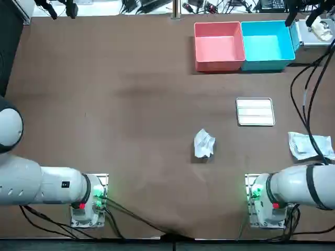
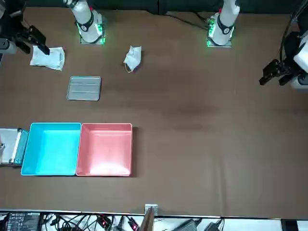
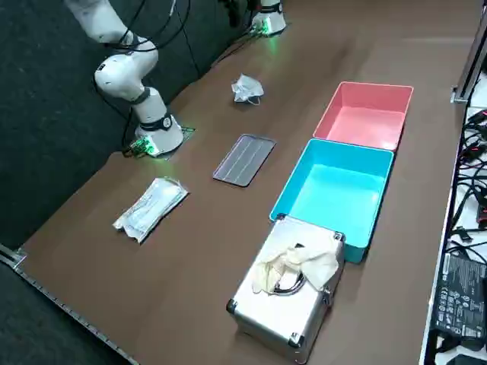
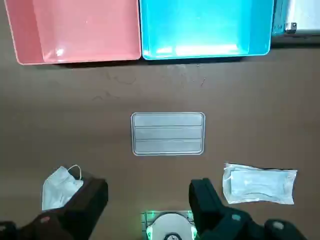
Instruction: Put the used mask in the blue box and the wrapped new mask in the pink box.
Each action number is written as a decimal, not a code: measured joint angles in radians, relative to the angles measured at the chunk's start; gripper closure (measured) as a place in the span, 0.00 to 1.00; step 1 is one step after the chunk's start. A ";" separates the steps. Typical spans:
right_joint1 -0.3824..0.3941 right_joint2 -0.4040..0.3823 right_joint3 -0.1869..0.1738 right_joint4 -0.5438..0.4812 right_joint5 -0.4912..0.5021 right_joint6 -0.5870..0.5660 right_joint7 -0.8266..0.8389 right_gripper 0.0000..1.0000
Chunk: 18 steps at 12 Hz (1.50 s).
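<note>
Right hand (image 4: 147, 186): fingers spread wide, nothing gripped. It hangs high over the tabletop (image 1: 131, 104), out in front of the right arm's own base (image 1: 264, 201), looking down on the whole work area.

Used mask (image 1: 204, 143): crumpled white, ear loop showing, loose on the tabletop. In the top view it lies ahead of the right base and off to the robot's left, towards the middle of the tabletop. Not in any box.

Wrapped new mask (image 1: 306, 145): flat, in a clear wrapper, near the robot's right edge of the tabletop, just ahead of the right arm. A black cable (image 1: 309, 112) runs across it in the top view. Well apart from the used mask. Not in any box.

Grey ridged tray (image 1: 255, 112): flat on the tabletop, farther out than both masks, between them and the boxes. Touches neither.

Pink box (image 1: 218, 65) and blue box (image 1: 267, 64): side by side at the far edge, walls touching. Pink is on the robot's left, blue on its right. Both well apart from the masks.

Metal case (image 3: 293, 308): just beside the blue box on its outer side, with a pale crumpled thing (image 3: 293, 266) on its lid; cannot tell what it is.
</note>
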<state>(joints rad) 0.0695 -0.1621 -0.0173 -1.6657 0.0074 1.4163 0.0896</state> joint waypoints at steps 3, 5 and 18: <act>0.000 0.000 0.000 0.006 0.000 0.000 0.000 0.00; 0.000 0.001 0.000 0.010 0.000 0.000 0.000 0.00; 0.240 0.074 0.010 -0.109 0.035 0.172 0.085 0.00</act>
<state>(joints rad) 0.3096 -0.0884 -0.0072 -1.7749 0.0422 1.5882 0.1742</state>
